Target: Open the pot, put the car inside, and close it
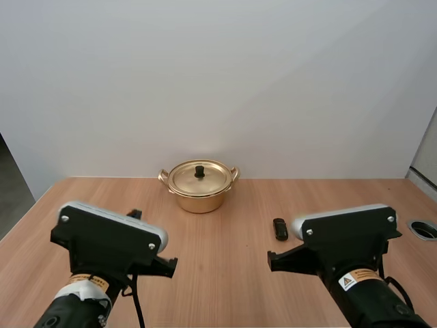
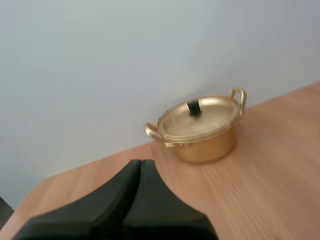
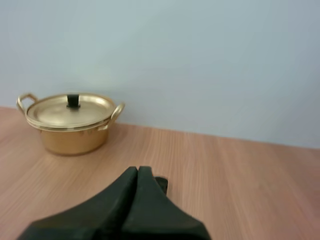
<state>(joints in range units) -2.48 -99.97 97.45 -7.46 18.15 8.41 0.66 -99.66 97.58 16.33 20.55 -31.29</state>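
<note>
A gold pot (image 1: 199, 191) stands at the back middle of the table, its lid (image 1: 199, 176) on, with a black knob on top. A small black car (image 1: 280, 229) lies on the wood to the pot's right, nearer the front. My left gripper (image 2: 140, 162) is shut, one dark wedge pointing toward the pot (image 2: 205, 137), which is well ahead of it. Its tips (image 1: 134, 214) just poke out past the arm in the high view. My right gripper (image 3: 138, 170) is shut too, with the car (image 3: 161, 184) peeking out just behind its tip and the pot (image 3: 70, 127) far off.
A round cable hole (image 1: 424, 229) sits in the wooden table (image 1: 225, 273) at the right edge. A white wall rises right behind the pot. Bare wood lies between the two arms.
</note>
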